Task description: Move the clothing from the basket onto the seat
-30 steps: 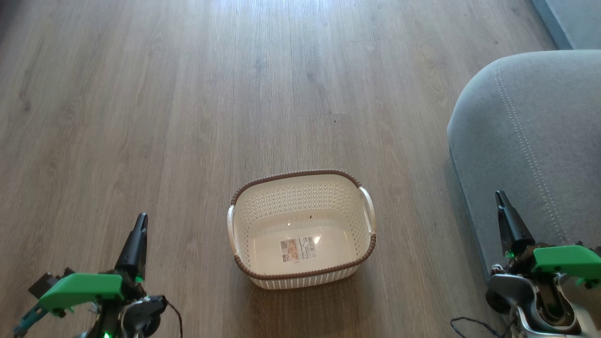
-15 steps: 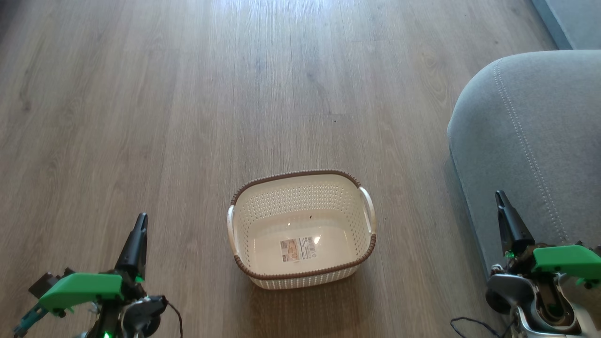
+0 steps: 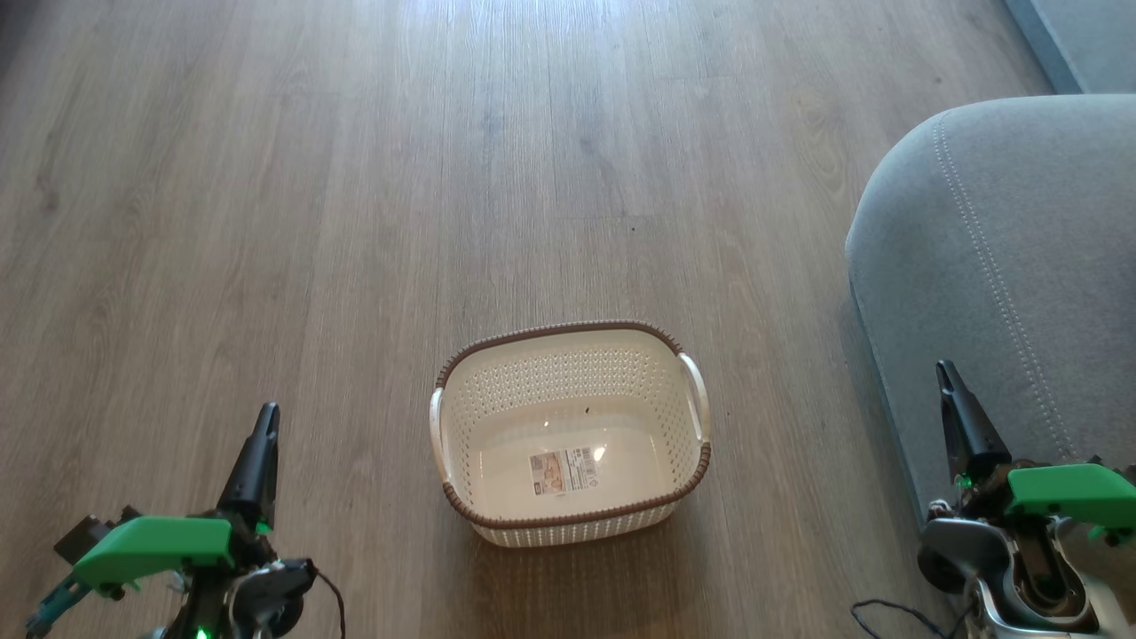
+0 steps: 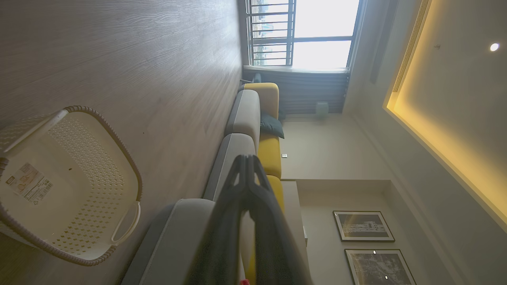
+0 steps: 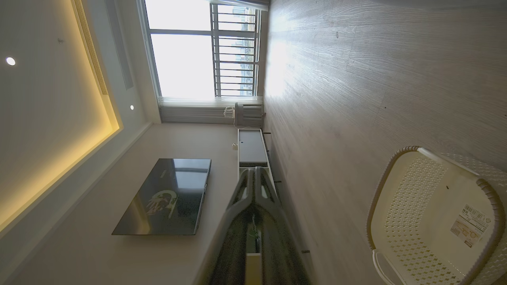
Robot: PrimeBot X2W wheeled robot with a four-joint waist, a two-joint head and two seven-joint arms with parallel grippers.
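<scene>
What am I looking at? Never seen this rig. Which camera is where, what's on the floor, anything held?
It is a wheeled robot with two arms, each ending in a gripper with two long dark fingers. The top-down picture comes from its head camera: the left gripper at lower left, the right gripper at lower right. The two sideways pictures come from cameras on the wrists, looking along each gripper's fingers, so the room looks tipped over. On the grey-brown wooden floor stands a small cream perforated plastic basket with a brown braided rim; inside lies nothing but a paper label. At right is the large grey fabric sofa seat. Both grippers are shut and hold nothing.
</scene>
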